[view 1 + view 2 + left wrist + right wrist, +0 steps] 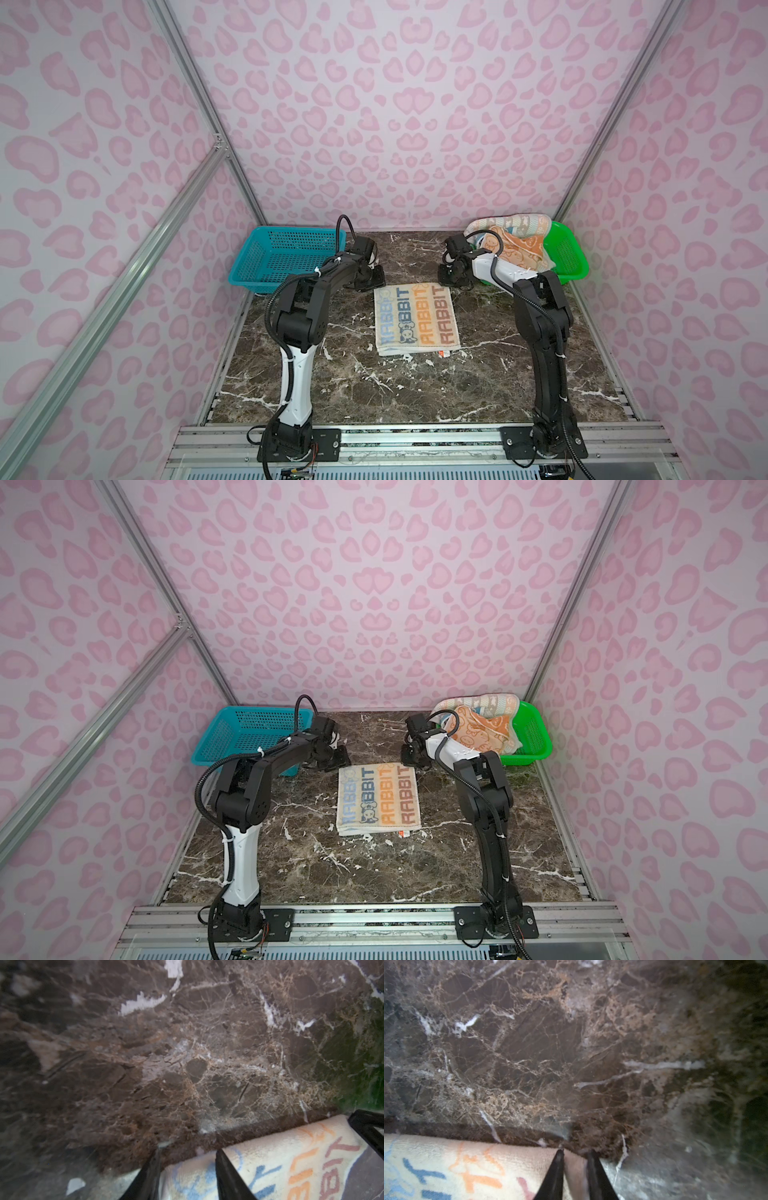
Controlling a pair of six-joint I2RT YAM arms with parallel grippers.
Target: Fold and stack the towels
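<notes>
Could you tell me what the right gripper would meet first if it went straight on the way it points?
The RABBIT towel: its far corner sits between the fingers of the right gripper, with the marble table apparently just beneath.

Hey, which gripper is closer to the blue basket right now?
Left. The left gripper is just beside the blue basket, at the far left corner of the RABBIT towel; the right gripper is across the towel at its far right corner, by the green basket.

A blue basket [282, 253] and a green basket [571, 255] sit at the far corners of the dark marble worktop [415, 390] (pink-spotted walls [374, 104] around).
</notes>
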